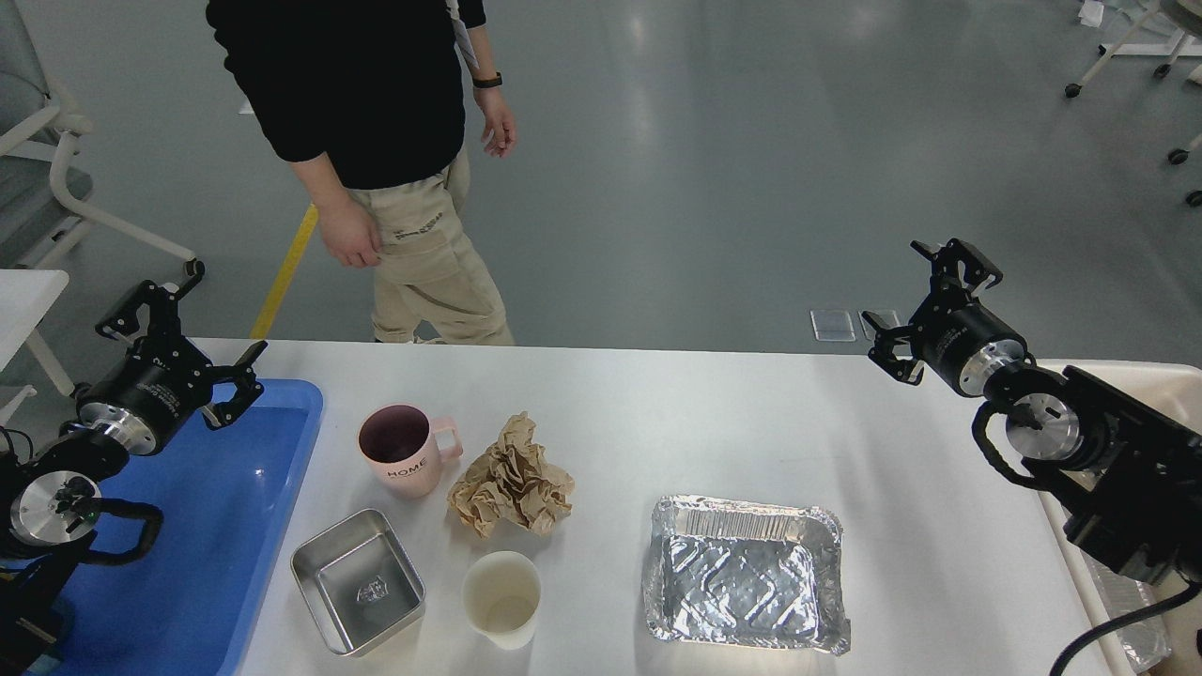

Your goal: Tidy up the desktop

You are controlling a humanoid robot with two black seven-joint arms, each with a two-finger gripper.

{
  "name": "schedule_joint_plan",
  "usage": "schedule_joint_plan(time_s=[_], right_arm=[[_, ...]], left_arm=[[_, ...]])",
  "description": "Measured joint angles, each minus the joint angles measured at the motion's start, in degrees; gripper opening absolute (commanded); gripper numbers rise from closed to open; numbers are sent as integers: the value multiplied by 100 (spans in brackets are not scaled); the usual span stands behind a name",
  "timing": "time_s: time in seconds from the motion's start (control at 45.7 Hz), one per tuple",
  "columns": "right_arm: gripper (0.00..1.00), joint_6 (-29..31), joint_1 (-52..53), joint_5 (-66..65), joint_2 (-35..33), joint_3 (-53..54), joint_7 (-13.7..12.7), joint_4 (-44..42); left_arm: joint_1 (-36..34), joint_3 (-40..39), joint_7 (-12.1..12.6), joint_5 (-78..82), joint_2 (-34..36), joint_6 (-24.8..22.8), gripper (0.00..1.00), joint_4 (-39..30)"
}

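The white desktop (714, 422) carries a pink mug (402, 451) marked HOME, a crumpled brown paper wad (512, 479), a white paper cup (502, 598), a small steel tray (358, 580) and a foil tray (745, 575). My left gripper (192, 324) hangs open over the far left edge, above the blue tray (221, 526), holding nothing. My right gripper (925, 305) is open too, raised above the far right edge of the desktop, well away from every item.
A beige bin (1113, 601) sits at the right edge, under my right arm. A person in a black top and khaki trousers (413, 244) stands just behind the far edge. White chair legs (66, 178) are at far left.
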Motion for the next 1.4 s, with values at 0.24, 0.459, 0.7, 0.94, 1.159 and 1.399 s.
schedule_joint_plan(time_s=[0.24,0.459,0.7,0.94,1.159,1.399], right_arm=[[100,-7,-16,-1,25,-3,4,5],[100,-16,-24,-1,27,-3,4,7],[100,-18,-32,-8,27,-3,4,-10],[100,-22,-27,-17,86,-70,9,-19],[100,-68,44,-18,102,-214,9,-21],[100,-94,62,-34,126,-240,9,-28]], left_arm=[[22,0,27,23,-3,-1,97,-14],[8,-42,36,19,61,-11,97,-21],[9,-10,12,19,107,-17,97,-26],[58,71,-34,116,282,-99,97,-102],[49,494,-48,541,861,-211,97,-151],[16,570,-24,1558,1808,-322,97,-783]])
